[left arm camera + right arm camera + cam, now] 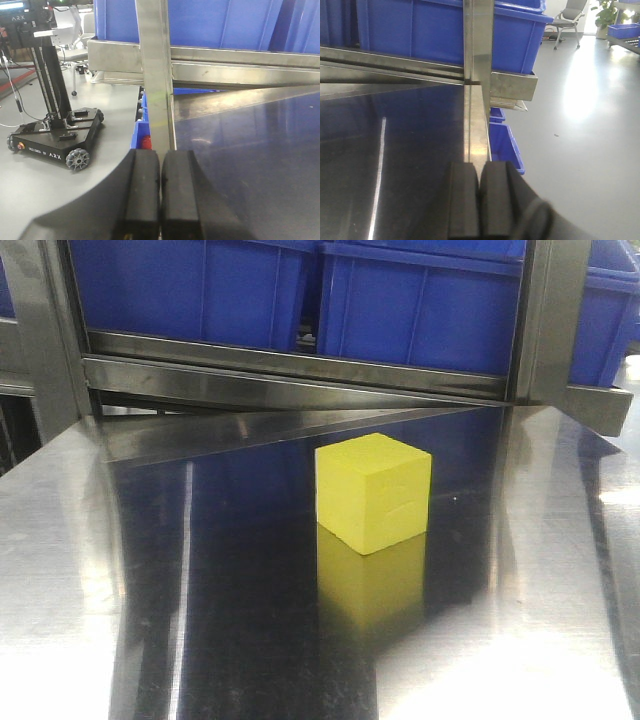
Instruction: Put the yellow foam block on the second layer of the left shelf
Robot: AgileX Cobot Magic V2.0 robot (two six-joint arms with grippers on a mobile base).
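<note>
The yellow foam block [372, 490] stands on the shiny steel table [200, 620], a little right of centre, with a faint crease on its right face and its reflection below it. Neither gripper shows in the front view. In the left wrist view my left gripper [160, 159] is shut, its black pads pressed together with nothing between them, at the table's left edge by a steel post [156, 75]. In the right wrist view my right gripper [479, 169] is shut and empty too, at the table's right edge. The block is out of both wrist views.
A steel shelf rail [300, 375] runs across the back of the table, with blue bins [420, 300] on it. A black wheeled robot base [55, 137] stands on the floor to the left. More blue bins [505, 145] sit under the right edge.
</note>
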